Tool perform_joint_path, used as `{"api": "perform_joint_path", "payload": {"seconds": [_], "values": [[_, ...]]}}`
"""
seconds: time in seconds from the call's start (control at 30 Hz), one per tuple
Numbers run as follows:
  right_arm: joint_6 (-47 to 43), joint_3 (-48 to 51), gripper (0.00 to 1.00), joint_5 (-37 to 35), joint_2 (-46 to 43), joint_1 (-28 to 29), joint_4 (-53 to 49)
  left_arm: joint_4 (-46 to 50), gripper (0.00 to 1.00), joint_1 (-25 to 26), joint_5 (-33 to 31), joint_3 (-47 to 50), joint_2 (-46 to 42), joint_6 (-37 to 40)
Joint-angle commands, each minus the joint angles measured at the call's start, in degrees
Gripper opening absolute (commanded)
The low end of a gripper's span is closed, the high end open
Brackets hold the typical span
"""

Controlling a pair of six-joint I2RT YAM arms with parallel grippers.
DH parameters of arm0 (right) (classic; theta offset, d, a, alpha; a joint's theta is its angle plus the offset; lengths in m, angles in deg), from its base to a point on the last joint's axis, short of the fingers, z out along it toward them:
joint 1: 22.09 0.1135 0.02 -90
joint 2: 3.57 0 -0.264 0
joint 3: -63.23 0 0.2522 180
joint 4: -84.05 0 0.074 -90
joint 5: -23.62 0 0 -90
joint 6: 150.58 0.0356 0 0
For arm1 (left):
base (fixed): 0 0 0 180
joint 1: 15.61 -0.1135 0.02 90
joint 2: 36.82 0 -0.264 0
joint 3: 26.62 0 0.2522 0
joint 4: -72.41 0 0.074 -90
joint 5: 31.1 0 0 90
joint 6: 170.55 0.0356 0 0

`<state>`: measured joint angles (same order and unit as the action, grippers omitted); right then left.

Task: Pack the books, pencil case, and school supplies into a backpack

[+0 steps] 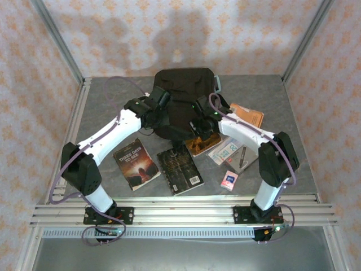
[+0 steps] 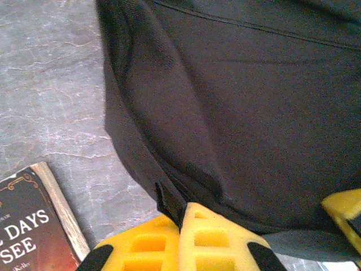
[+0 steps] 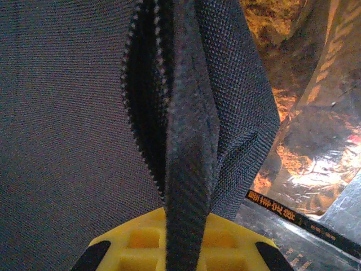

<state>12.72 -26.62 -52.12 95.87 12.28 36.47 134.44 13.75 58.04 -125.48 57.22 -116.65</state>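
Grip matters most in this step. The backpack [image 1: 183, 90] seems to be in the course of being opened, which is best done with one side pinned while the other is drawn away from it. The left claw [image 2: 181, 228] is closed on a small black tab [image 2: 167, 197] at the backpack's near seam. The right claw [image 3: 183, 237] is clamped on a black woven strap [image 3: 189, 141] that runs beside a row of zip teeth [image 3: 135, 113].

The pull should be made slowly and along the line of the zip rather than upward, so that the soft fabric is not simply lifted off the table [image 1: 101, 107]. A firm left hold is needed as an anchor (a slip there would let the whole bag slide).

Both arms are reached forward and bent inward at the elbows, so that the wrists are brought together over the backpack's near edge.

Nothing looks packed yet. The dark book [image 1: 136, 164] and the grey book [image 1: 180, 170] lie on the table nearer the bases. The orange-gold book [image 1: 200, 145] lies just beside the right claw. The flat grey box, booklet [image 1: 248, 114] and packet [image 1: 229, 180] are spread to the right.
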Motion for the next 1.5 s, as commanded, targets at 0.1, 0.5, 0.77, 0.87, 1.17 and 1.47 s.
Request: {"api": "perform_joint_path", "payload": {"seconds": [0.1,0.5,0.77,0.87,1.17,1.47], "values": [[-4.63,2.18,0.00,-7.32,-3.26,-4.07,-6.78,2.43,0.00,-6.24,-7.01,1.33,-0.62,2.43],[-24.57,-5.78,0.00,-10.45,-2.30,-6.07,-11.01,1.76,0.00,-10.73,-5.00,-0.24,1.12,1.67],[-37.30,-6.76,0.00,-13.48,-5.87,-6.38,-8.68,0.12,0.00,-10.86,-2.30,3.21,-3.50,0.21],[-39.42,-6.85,0.00,-12.47,-6.44,-6.75,-7.73,-0.01,0.00,-10.87,-1.86,4.77,-5.77,-0.44],[-45.17,-5.43,0.00,0.77,-6.45,-8.45,-2.39,-1.86,0.00,-10.74,2.05,10.05,-12.05,-2.34],[-45.90,-9.86,0.31,-9.39,-2.58,-8.51,-7.26,-5.38,0.00,-4.19,5.95,14.84,-15.76,-5.37]]}}
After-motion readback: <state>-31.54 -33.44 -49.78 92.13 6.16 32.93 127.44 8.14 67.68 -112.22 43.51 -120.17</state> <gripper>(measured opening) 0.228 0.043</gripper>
